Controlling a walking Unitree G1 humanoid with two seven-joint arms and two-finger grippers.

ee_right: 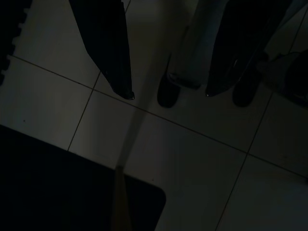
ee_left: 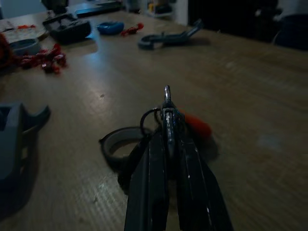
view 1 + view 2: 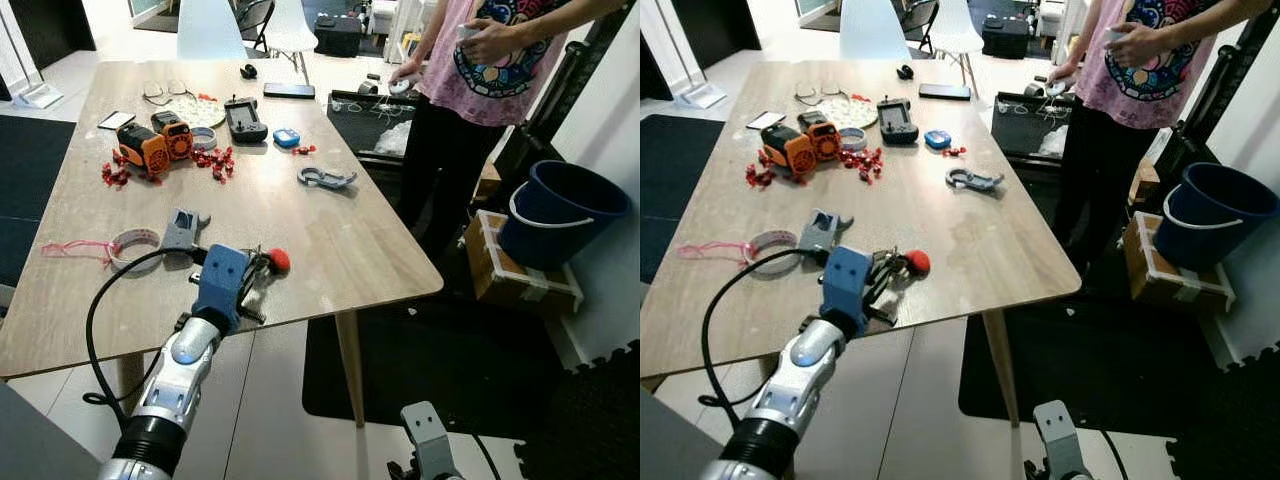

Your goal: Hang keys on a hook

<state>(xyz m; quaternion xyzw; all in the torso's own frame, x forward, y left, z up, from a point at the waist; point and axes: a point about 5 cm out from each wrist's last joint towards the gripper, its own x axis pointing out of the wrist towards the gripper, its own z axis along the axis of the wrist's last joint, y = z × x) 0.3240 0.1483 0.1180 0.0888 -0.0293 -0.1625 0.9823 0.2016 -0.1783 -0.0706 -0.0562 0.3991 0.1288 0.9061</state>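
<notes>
Showing on the wooden table (image 3: 330,235): 1 set of keys (image 3: 262,266), 2 orange devices (image 3: 157,141), 1 black controller (image 3: 244,121), 1 blue case (image 3: 286,138), 1 grey carabiner hook (image 3: 325,178), 1 black phone (image 3: 289,90) and 1 pair of glasses (image 3: 165,93). Standing beside it: 1 person (image 3: 480,70), 1 blue bucket (image 3: 560,212) and 2 white chairs (image 3: 210,28).

1. We look down on a long wooden table (image 3: 300,250) with pale slanted legs, running from near us toward the far end of the room.
2. Beneath it we see a floor of light tiles (image 3: 270,400), with a dark mat (image 3: 450,370) to the right.
3. At the far end two white chairs (image 3: 210,28) stand at the table's head.
4. On the right a dark blue bucket (image 3: 560,210) sits on a taped cardboard box (image 3: 520,280), next to a white wall (image 3: 610,130).
5. Daylight brightens the far floor.
</notes>
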